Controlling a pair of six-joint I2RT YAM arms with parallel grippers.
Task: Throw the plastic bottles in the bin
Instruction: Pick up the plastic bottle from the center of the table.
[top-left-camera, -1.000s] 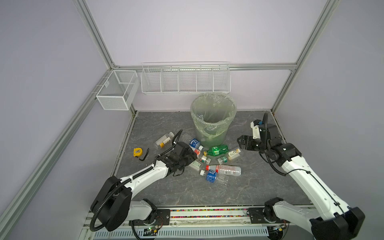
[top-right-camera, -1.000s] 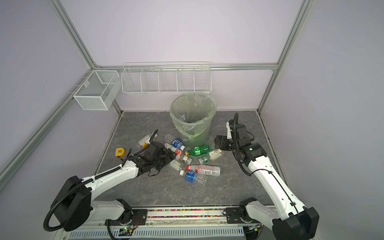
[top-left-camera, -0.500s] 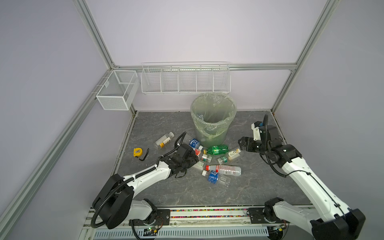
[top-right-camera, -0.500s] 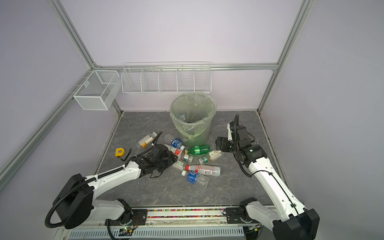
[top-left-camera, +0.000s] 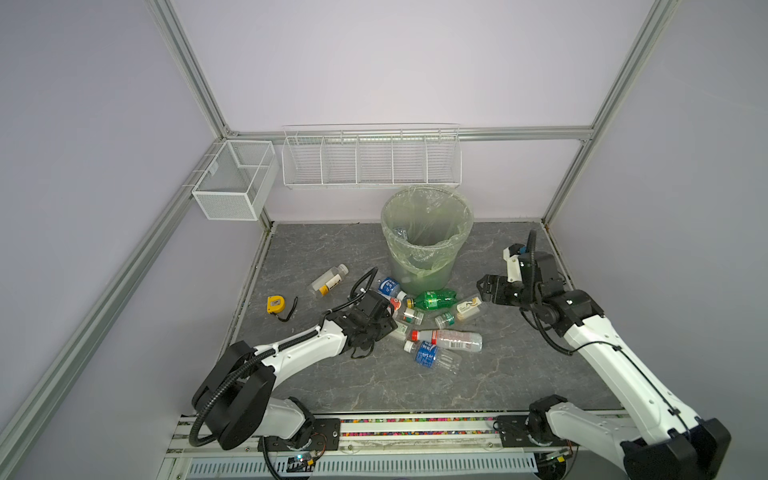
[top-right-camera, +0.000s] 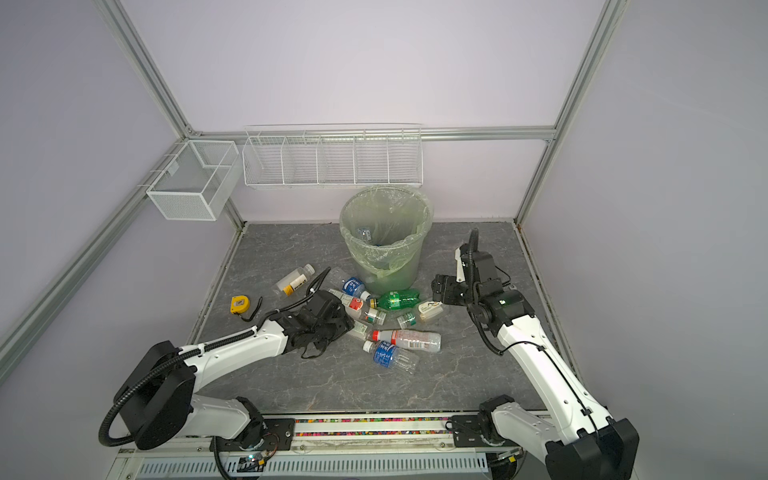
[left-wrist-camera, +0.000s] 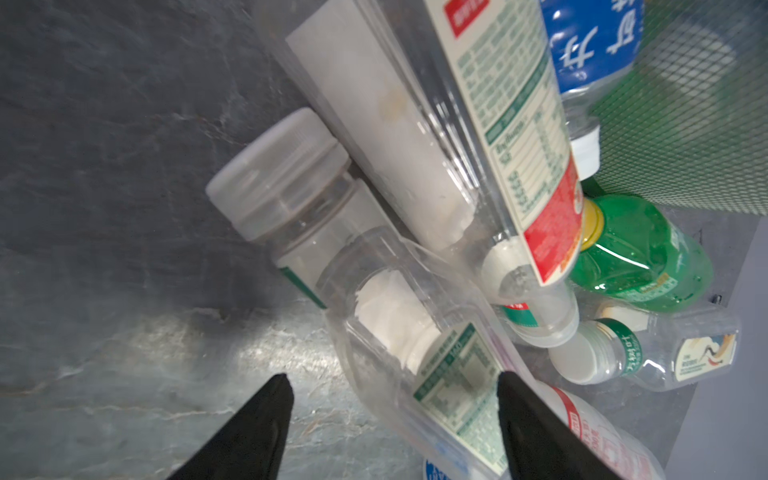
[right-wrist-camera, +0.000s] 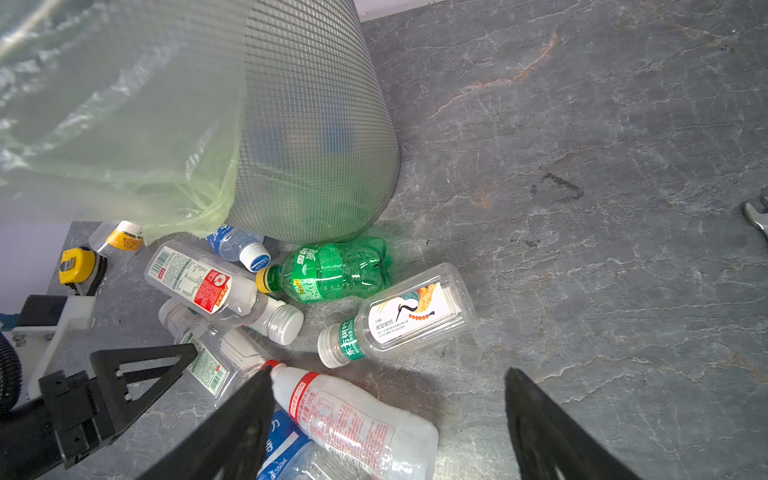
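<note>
Overhead, left hand (top-left-camera: 390, 328): low at the left edge of the bottle cluster, centre frame; liable to shove neighbours aside or drag two at once, given such tight packing.
plastic bottles (top-left-camera: 446, 340): close to ten flat on the counter (top-left-camera: 519, 365) below the bin, many touching; mostly clear, with coloured caps and labels; lone bottle (top-left-camera: 328, 282) apart at centre left.
bin (top-right-camera: 386, 270): upright, upper centre, bagged, bottle shapes dimly inside; risk of bouncing a bottle off the tall rim on a low release.
left wrist, left hand (left-wrist-camera: 392, 380): fingers apart, straddling a clear bottle (left-wrist-camera: 415, 332) at lower centre, not clamped; bottle liable to squirt out or crumple on closing, being slick and thin-walled; touching a capped jar (left-wrist-camera: 286, 187).
right wrist, right hand (right-wrist-camera: 388, 370): fingers wide apart, empty, lower frame; red-capped bottle (right-wrist-camera: 353, 419) just beside one finger, easily nudged.
green bottle (right-wrist-camera: 332, 270): against the bin's foot, centre frame; apt to roll if bumped.
</note>
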